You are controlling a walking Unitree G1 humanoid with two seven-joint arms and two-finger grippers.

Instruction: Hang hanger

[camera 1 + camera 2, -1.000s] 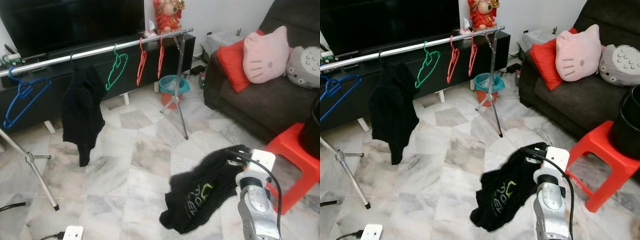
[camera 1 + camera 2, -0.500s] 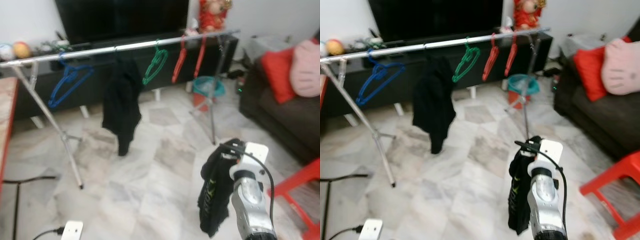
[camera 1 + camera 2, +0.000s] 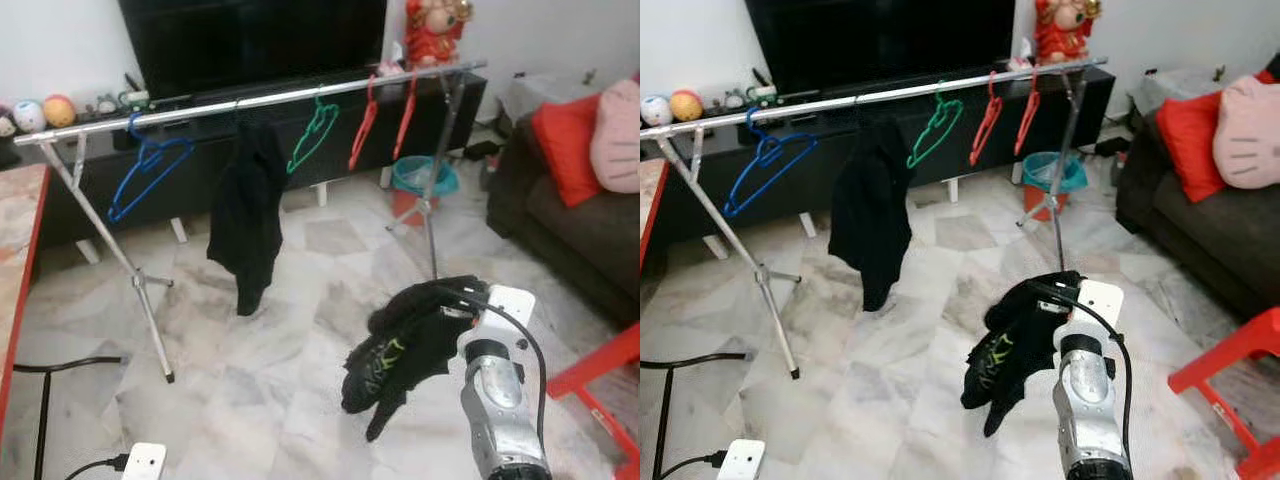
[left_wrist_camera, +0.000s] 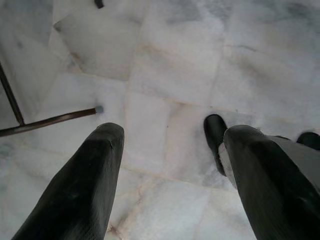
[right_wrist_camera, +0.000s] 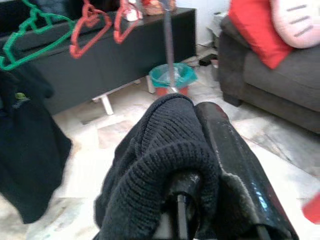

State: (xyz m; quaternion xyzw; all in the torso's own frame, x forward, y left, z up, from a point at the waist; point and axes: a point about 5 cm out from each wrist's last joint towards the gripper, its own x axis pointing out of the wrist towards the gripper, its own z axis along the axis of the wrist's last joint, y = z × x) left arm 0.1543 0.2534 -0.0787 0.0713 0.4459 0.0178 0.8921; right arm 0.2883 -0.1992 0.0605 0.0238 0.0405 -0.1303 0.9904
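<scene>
A coarse, matt knit was shown by the black garment [image 5: 165, 165] clamped in the right gripper [image 5: 200, 150], whose black fingers [image 5: 230, 150] were glossy. The left gripper [image 4: 167, 165] fingers [image 4: 85, 185] were seen as matt black. The rail [image 3: 250, 100] was of polished metal, the hangers [image 3: 365, 125] of smooth plastic, and the floor [image 3: 270, 380] of veined, glossy marble tile. The hung black garment [image 3: 245, 215] looked soft and matt.
</scene>
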